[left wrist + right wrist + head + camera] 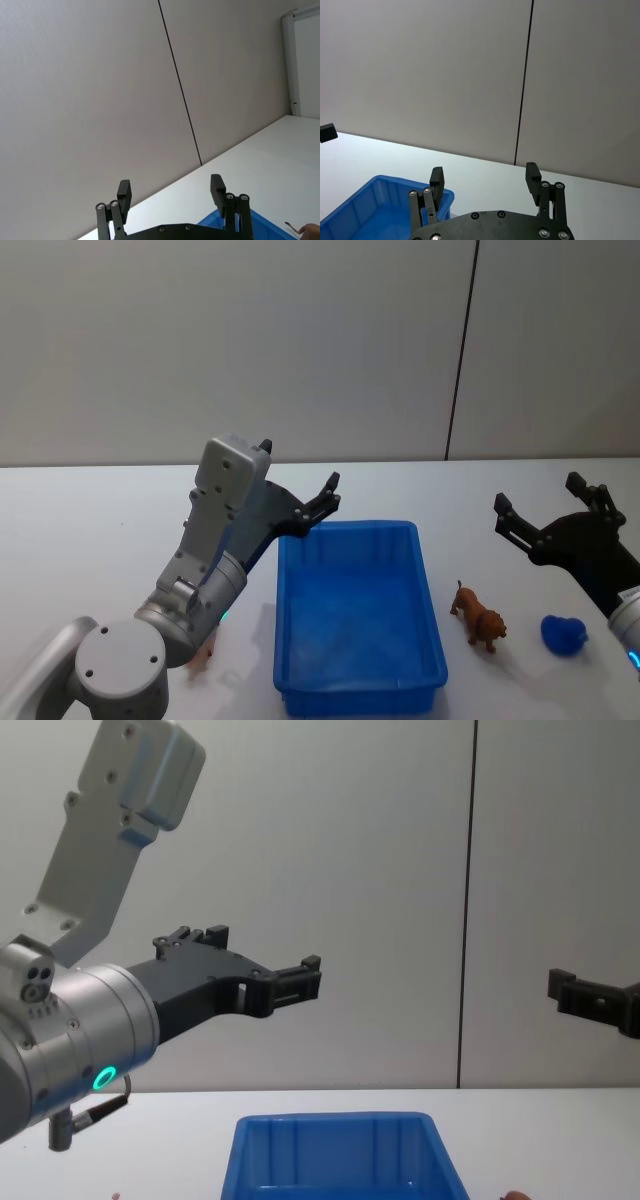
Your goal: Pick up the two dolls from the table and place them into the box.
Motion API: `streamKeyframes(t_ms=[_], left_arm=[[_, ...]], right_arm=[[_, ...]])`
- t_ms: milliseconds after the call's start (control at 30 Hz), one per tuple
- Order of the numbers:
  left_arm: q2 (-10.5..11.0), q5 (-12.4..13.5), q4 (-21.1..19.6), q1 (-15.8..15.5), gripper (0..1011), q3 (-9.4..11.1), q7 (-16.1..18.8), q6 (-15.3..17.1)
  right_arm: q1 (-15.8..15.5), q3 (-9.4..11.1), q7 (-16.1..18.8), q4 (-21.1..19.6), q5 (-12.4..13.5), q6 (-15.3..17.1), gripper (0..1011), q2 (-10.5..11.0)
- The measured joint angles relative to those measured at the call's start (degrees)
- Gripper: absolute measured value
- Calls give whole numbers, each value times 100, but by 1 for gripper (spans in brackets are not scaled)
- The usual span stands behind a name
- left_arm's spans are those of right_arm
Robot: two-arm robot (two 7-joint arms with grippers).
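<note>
Peach-pale and half hidden, one doll (205,653) lies nearest to us on the white table (90,530). It sits under our left forearm and well back from the left gripper (170,187), just off the near left corner of the box (360,695). We cannot make out its shape. The blue box stands below that gripper and on its near side. The gripper hovers in the air above the box's far left corner, tilted up and away from us. Its two black fingers (124,192) are spread wide, and nothing sits between them.

On the other side of the box, the brown lion doll (480,617) stands on its four legs, apart from the box's right wall. It is lower than our right gripper (485,173), nearer to us than its fingertips, and off to its left. A small blue object (565,634) lies on the table just right of the lion, beneath our right wrist. The right gripper is raised clear of the table, level with the far end of the box and well to its right, and it touches nothing. Its fingers (532,175) are likewise parted wide, with only air between them. Past its left finger we see the box's far corner.

Beyond both grippers the table runs to a plain grey wall (300,340) with one dark vertical seam.
</note>
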Motion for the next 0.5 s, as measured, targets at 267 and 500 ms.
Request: streamKeyframes(t_ms=[267,500], left_arm=[[-1,0,0,0,1001,0,0,0],[0,0,0,0,1001,0,0,0]], right_arm=[[0,0,0,0,0,0,1001,0],[0,0,0,0,0,0,1001,0]])
